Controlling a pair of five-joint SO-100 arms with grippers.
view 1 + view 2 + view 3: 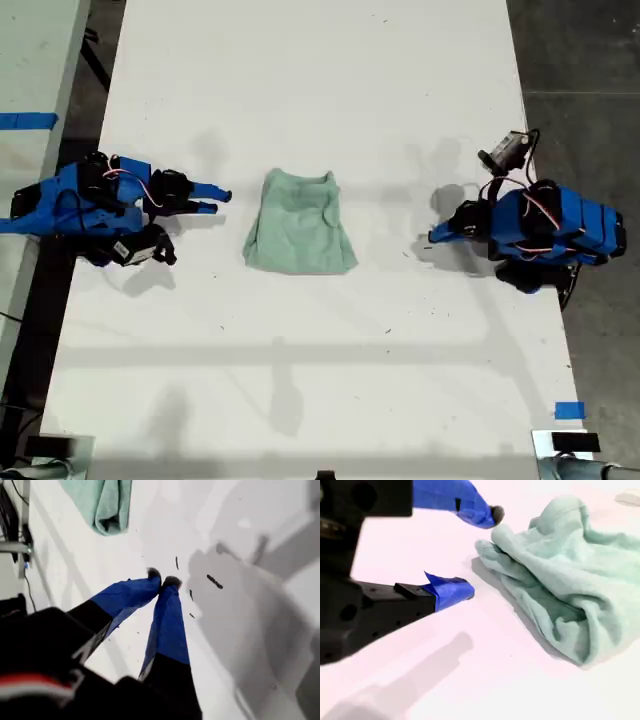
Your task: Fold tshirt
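The tshirt (300, 222) is located mid-table (300, 400) as a folded bundle, long axis running near to far in the exterior view, neck end farthest. Bare surface is left on all sides. My second gripper (482, 552), on the exterior view's left, is held spread near the bundle. My first gripper (163, 580), opposite, is pressed together, holding nothing.

surface: white table (300, 380) | on it: folded tshirt (301, 222), lying between both arms' jaw tips | blue tape (569, 410) at edge
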